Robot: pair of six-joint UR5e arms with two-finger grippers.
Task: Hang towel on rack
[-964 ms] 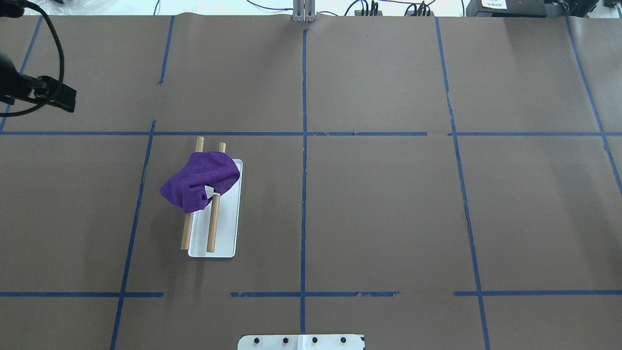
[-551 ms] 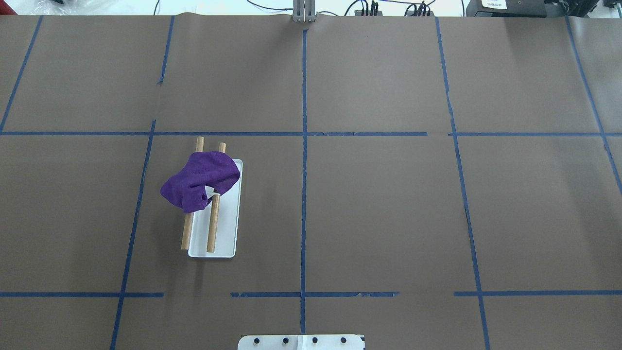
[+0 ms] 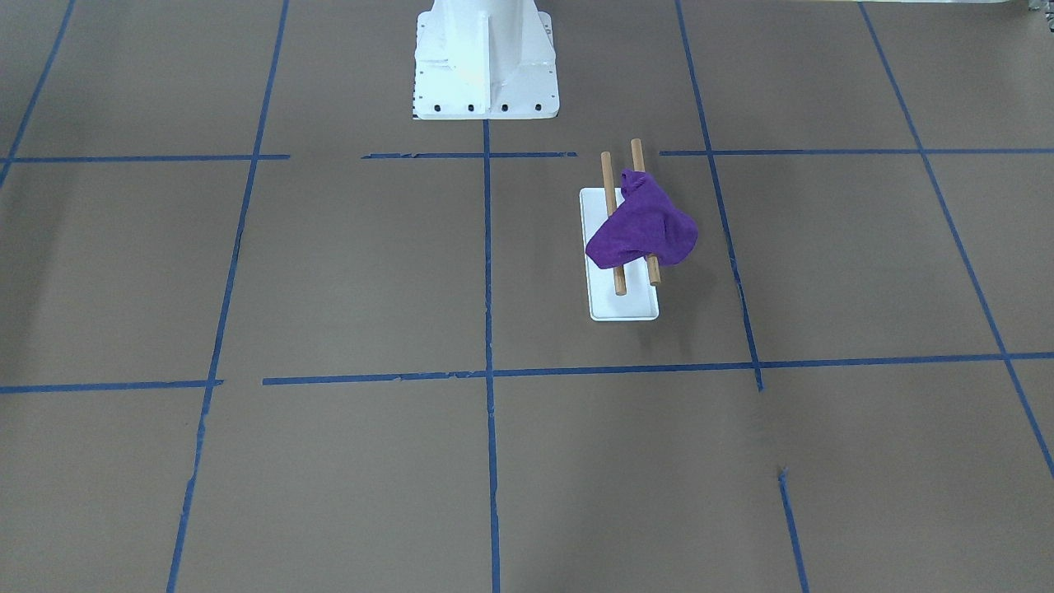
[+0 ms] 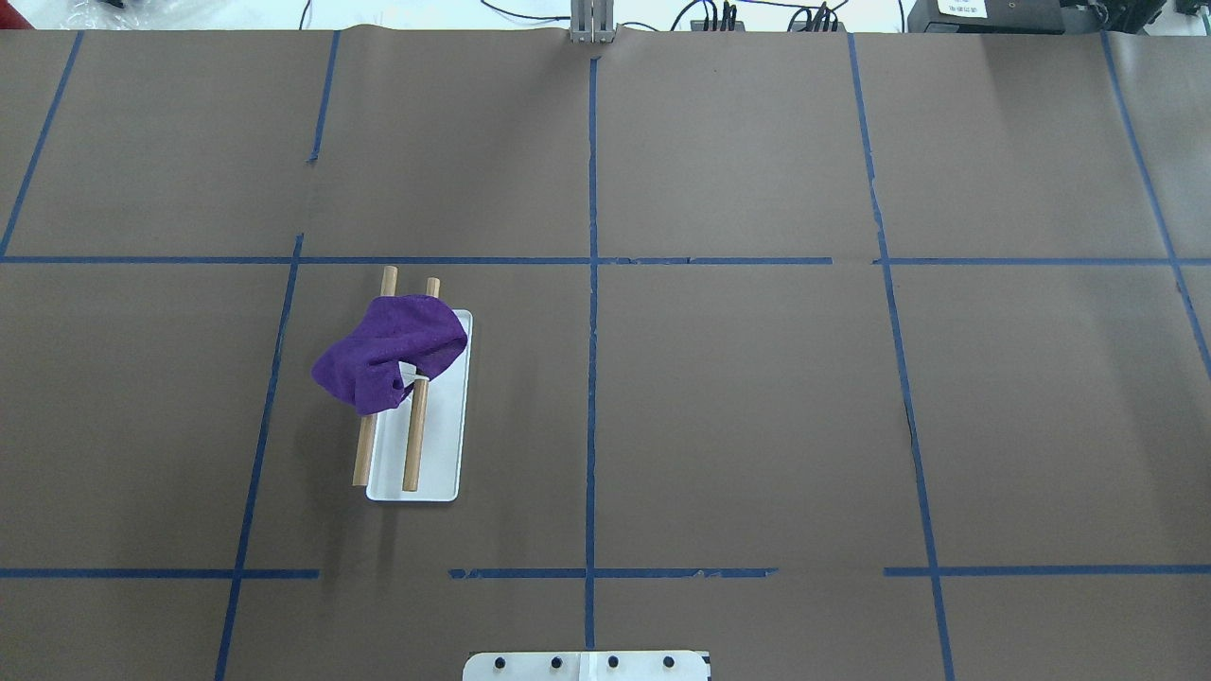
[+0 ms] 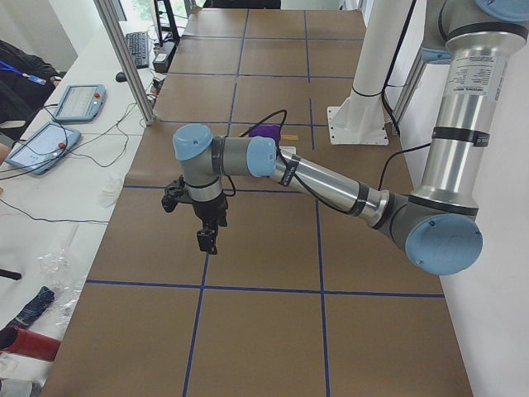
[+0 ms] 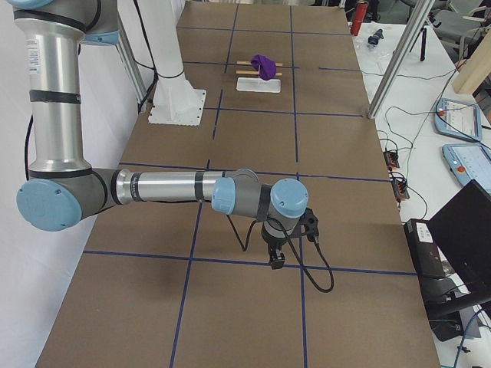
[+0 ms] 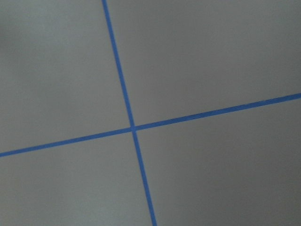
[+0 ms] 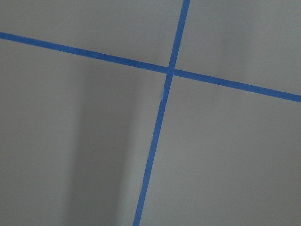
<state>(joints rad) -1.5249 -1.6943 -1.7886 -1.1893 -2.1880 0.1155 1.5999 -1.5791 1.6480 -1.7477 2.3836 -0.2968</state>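
While both arms hang over bare table, the purple towel (image 4: pixel 388 352) lies bunched across the two wooden rods of the rack (image 4: pixel 412 454), well apart from either gripper. From the left gripper (image 5: pixel 207 241) the rack stands far off toward the middle of the table. From the right gripper (image 6: pixel 276 262) it is farther away, near the opposite end. The cloth covers the rods near one end and spills over the outer rod on the side toward the left gripper, with a fold drooping between the rods above the rack's white base (image 4: pixel 442 454).

Neither gripper holds anything. Both point down at the brown paper, and only the side cameras catch them, so whether their jaws are parted or closed cannot be told. Each wrist camera shows nothing but crossing lines of blue tape (image 7: pixel 133 128).

The hanging appears done and the task in its closing step, arms standing clear. Any further move would likely be tidying: the left gripper, the nearer one, would have to travel to the rack and come down on the drooping edge without dragging the towel off.
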